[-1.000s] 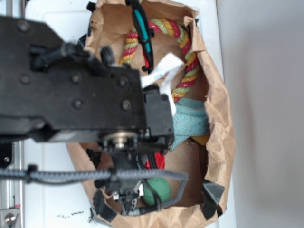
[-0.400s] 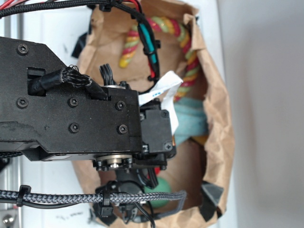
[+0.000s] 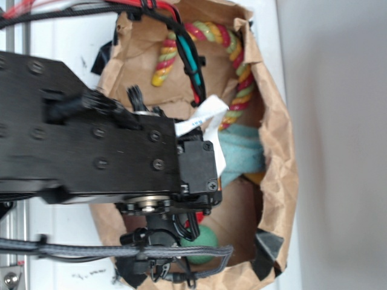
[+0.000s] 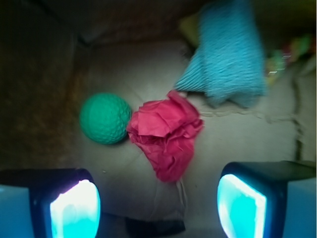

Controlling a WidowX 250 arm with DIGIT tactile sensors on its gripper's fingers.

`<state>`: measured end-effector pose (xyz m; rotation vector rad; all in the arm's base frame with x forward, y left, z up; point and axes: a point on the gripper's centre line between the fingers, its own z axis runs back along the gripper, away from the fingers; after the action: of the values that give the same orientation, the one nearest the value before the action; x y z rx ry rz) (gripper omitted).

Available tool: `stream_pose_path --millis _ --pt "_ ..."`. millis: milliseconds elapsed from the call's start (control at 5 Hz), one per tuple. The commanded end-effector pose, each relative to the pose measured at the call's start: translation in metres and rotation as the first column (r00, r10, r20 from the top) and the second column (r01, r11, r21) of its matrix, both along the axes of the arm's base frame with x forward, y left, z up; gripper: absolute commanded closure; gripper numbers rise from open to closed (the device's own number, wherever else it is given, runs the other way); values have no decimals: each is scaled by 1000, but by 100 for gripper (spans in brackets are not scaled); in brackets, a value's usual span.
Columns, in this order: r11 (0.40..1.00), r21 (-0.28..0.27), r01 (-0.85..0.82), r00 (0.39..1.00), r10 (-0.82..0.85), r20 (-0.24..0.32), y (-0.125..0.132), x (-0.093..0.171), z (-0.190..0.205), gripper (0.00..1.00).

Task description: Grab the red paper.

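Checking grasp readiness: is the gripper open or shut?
Open. In the wrist view the gripper has its fingers spread wide, nothing between them, the red paper beyond.

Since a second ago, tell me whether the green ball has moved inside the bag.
No. In the exterior view the green ball sits at the same spot near the brown paper bag's lower rim; only the arm shifted.

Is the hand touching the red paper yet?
Apart. The wrist view shows the open hand with bare bag floor between each finger and the red paper.
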<state>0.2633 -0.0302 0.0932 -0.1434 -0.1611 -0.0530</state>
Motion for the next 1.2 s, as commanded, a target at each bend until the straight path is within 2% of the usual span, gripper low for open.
stream_pose_path --millis 0,200,400,600,800,1000 --pt "998 17 62 994 -63 91 -10 11 -3 0" --pt "995 24 97 991 -99 92 -20 18 -13 0" --pt "992 5 129 990 -129 55 -30 21 -23 0" --pt "990 -16 138 990 -137 44 -42 24 -25 0" --pt "989 -16 149 988 -148 45 -51 29 -31 0" --pt "987 -5 159 987 -159 21 -55 31 -41 0"
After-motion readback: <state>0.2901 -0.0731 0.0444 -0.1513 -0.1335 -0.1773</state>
